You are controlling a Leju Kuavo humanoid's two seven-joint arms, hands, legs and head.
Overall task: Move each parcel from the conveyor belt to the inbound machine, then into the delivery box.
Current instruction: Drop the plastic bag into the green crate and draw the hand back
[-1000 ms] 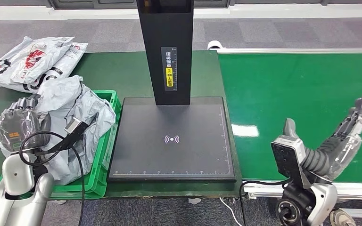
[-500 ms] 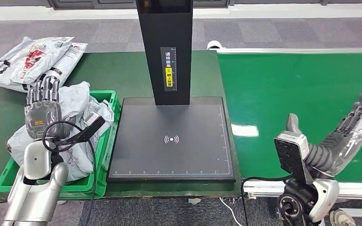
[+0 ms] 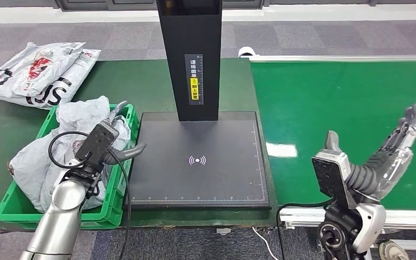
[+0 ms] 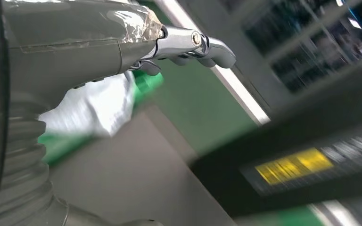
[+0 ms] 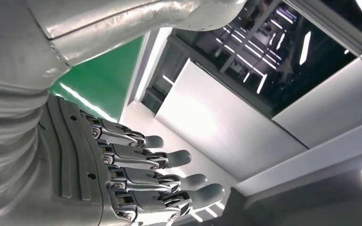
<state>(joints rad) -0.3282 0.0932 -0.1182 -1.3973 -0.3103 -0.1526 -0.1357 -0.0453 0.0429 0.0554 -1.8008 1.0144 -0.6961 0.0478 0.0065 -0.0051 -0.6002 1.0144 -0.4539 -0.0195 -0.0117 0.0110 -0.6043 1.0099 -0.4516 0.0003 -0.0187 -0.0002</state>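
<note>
1. I am seeing my left hand (image 3: 120, 142) at lower left, fingers spread and holding nothing, hovering between the green delivery box (image 3: 59, 216) and the inbound machine (image 3: 197, 160).
2. My right hand (image 3: 394, 154) at lower right is lying released, palm up, over the conveyor belt (image 3: 346, 97).
3. Grey parcels (image 3: 40, 162) are sitting in the box: soft, light, slippery film, so I am judging a bunched fold the best hold.
4. More bags (image 3: 35, 70) are lying at upper left.

Crumpled grey plastic parcels (image 3: 76, 135) fill the green delivery box (image 3: 108, 208), heaped above its rim and spilling over its outer side. The box stands just beside the inbound machine (image 3: 197, 160), a flat black platform with a black upright column. On the machine's other side, the green conveyor belt (image 3: 346, 103) lies bare and glossy.
</note>
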